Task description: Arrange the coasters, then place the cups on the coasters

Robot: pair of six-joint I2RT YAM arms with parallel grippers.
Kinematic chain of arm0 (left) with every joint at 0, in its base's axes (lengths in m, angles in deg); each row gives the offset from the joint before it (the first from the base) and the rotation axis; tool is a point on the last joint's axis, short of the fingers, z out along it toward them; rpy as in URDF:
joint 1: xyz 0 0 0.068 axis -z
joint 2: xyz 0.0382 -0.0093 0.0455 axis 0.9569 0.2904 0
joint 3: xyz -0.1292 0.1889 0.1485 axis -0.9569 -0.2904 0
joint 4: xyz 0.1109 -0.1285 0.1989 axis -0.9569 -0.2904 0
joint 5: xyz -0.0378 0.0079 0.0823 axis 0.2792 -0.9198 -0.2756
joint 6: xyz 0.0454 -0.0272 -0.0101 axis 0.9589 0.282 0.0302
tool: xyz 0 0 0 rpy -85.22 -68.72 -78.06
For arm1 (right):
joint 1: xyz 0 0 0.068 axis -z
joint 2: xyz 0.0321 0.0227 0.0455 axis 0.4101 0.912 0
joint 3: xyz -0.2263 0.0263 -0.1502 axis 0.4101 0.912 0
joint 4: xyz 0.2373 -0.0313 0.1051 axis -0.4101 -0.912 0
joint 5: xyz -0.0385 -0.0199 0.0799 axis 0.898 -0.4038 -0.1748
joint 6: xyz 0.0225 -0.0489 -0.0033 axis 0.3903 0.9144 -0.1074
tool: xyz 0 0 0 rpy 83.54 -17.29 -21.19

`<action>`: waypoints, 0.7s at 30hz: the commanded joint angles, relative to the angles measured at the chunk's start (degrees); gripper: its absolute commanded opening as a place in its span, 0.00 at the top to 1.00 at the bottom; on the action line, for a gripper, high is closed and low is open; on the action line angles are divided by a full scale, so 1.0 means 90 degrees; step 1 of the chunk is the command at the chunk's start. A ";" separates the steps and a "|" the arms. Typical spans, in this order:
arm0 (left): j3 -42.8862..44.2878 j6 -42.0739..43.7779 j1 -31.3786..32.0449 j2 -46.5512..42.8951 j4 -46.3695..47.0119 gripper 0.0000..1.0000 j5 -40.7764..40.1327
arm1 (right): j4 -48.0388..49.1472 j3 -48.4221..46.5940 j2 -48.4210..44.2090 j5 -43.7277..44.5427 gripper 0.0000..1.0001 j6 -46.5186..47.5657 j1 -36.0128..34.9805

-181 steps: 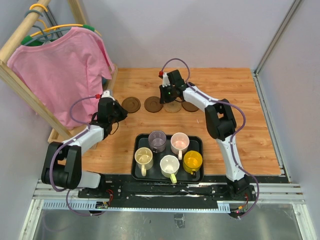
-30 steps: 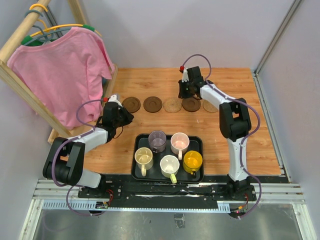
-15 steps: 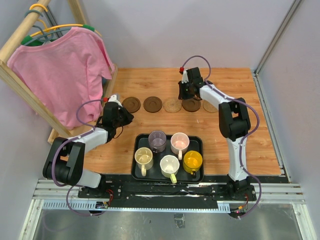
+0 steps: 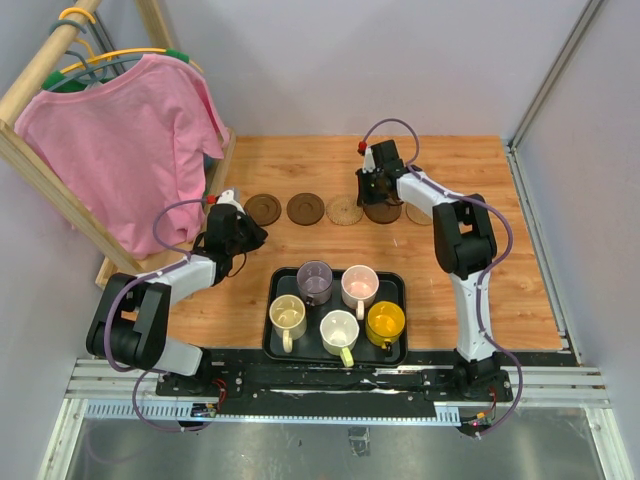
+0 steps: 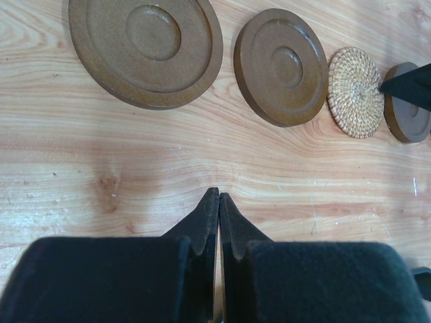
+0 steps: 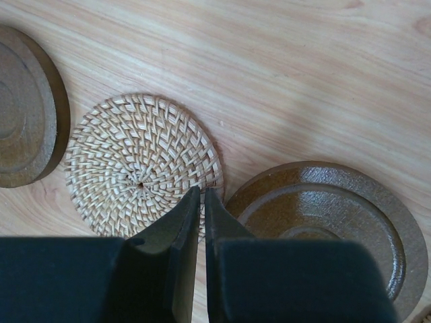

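Note:
Five coasters lie in a row across the table: a dark brown coaster [image 4: 263,209], a second dark one [image 4: 305,208], a tan woven coaster [image 4: 345,210], a third dark one [image 4: 383,211] and a tan one [image 4: 419,213] partly hidden by the right arm. My right gripper [image 6: 203,192] is shut and empty, its tips low over the gap between the woven coaster [image 6: 138,165] and the dark coaster [image 6: 330,222]. My left gripper [image 5: 219,195] is shut on nothing, above bare wood short of the dark coasters [image 5: 145,47]. Several cups stand in the black tray [image 4: 272,345], among them a yellow cup [image 4: 385,322].
A wooden rack with a pink shirt [image 4: 125,140] stands at the left, close to the left arm. A metal frame rail [image 4: 535,230] runs along the table's right edge. Bare wood lies behind the coaster row and right of the tray.
Over six seconds the right gripper went right along the coaster row and the left gripper moved only a little. In the last second the right gripper edged slightly left; the left arm stayed still.

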 commanded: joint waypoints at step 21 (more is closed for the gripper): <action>-0.0040 0.0100 0.0051 0.0082 0.0116 0.95 -0.0044 | -0.0027 0.0272 -0.0220 0.0222 0.92 -0.0139 0.0097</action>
